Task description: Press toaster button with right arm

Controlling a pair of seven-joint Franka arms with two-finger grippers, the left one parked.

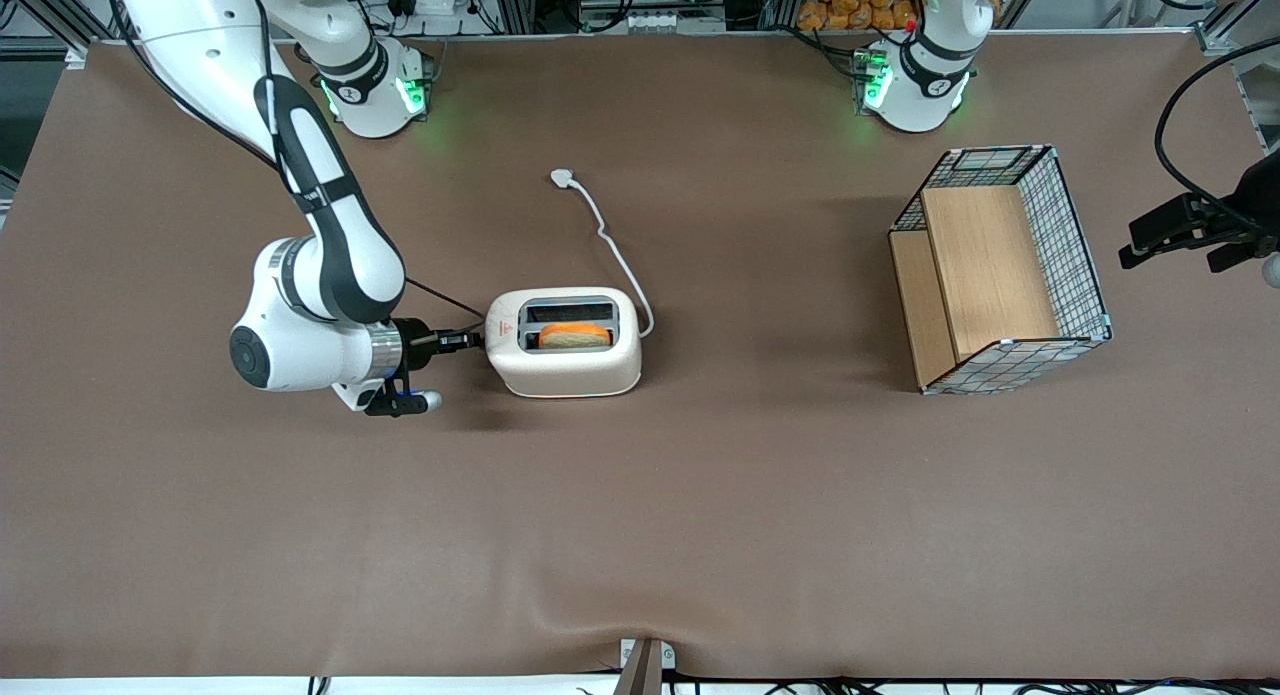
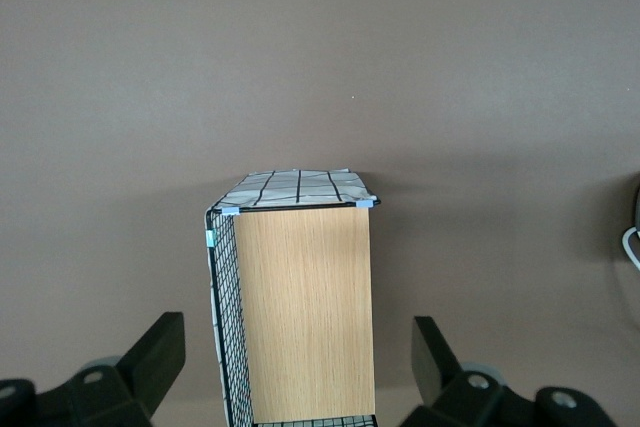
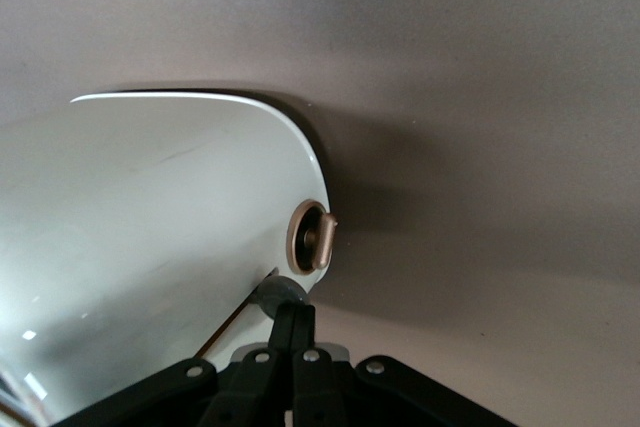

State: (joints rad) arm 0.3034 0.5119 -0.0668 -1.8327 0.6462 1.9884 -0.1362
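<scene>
The cream-white toaster (image 1: pixel 600 370) stands mid-table with a red triangle mark (image 1: pixel 503 329) on top and an orange-crusted slice (image 1: pixel 575 335) in the slot nearer the front camera. The right arm (image 1: pixel 330 265) reaches in low at the toaster's narrow end. Its black gripper (image 1: pixel 476 340) is shut and empty, with its tips at that end. In the right wrist view the closed gripper (image 3: pixel 293 309) touches the small round grey button (image 3: pixel 272 294) on the toaster's end (image 3: pixel 150 247). A round ringed dial (image 3: pixel 310 237) sits just beside the button.
The white cord (image 1: pixel 620 265) runs from the toaster to a plug (image 1: pixel 562 178) lying farther from the front camera. A wire basket with wooden panels (image 1: pixel 1000 270) stands toward the parked arm's end and also shows in the left wrist view (image 2: pixel 300 317).
</scene>
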